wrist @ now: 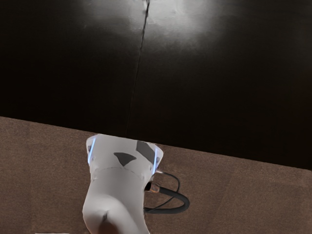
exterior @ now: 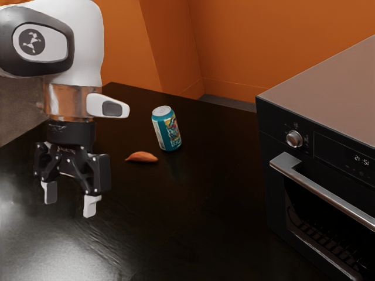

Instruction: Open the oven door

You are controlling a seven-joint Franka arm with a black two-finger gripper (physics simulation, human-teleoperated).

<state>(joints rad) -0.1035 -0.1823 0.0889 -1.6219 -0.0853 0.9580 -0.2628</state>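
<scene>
Black table point(exterior: 205, 234), open tool point(exterior: 70, 202) — apart from oven point(exterior: 316, 105)

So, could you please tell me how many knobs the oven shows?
1: the silver knob, above the door handle and beside the display. The oven runs past the exterior view's edge, so more may be hidden.

Ext. cam: at arm's side, abv. tabletop point(exterior: 205, 193), mid-range, faces obliquely dn.; arm point(exterior: 85, 35) at 10 o'clock, oven point(exterior: 328, 99) at 3 o'clock, orange wall point(exterior: 246, 47) at 1 o'clock. Wrist cam: arm-mtd., close abv. tabletop, faces dn. & back past its edge to floor point(wrist: 243, 200) and arm base point(wrist: 114, 190). Shared: tabletop; arm, diff. parts.
</scene>
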